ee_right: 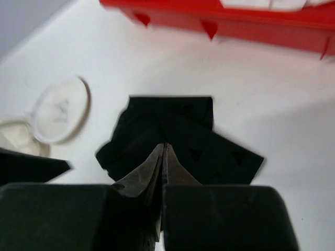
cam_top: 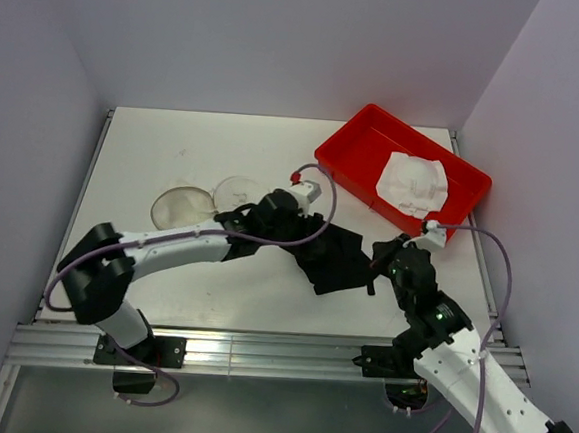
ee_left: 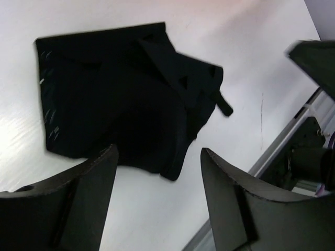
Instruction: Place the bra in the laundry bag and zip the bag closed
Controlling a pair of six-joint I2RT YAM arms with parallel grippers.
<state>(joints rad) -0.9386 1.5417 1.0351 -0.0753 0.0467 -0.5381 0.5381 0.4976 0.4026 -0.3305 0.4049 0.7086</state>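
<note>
A white cloth is sitting crumpled in the red tray (cam_top: 355,153), upper right of the overhead view, and it's the only thing in there. The laundry bag (cam_top: 183,208) lies left of centre, looks flopped open with nothing inside that I can see, and the black bra (cam_top: 341,261) is between them. It'll be light, floppy and snaggy, so I'd pinch a cup edge rather than a strap, imo. Left wrist view: left gripper (ee_left: 157,172) is spread wide, holding nothing, hovering over the black bra. Right wrist view: right gripper (ee_right: 163,154) is clenched tip to tip over that bra, tray along the top edge, bag at middle left.
</note>
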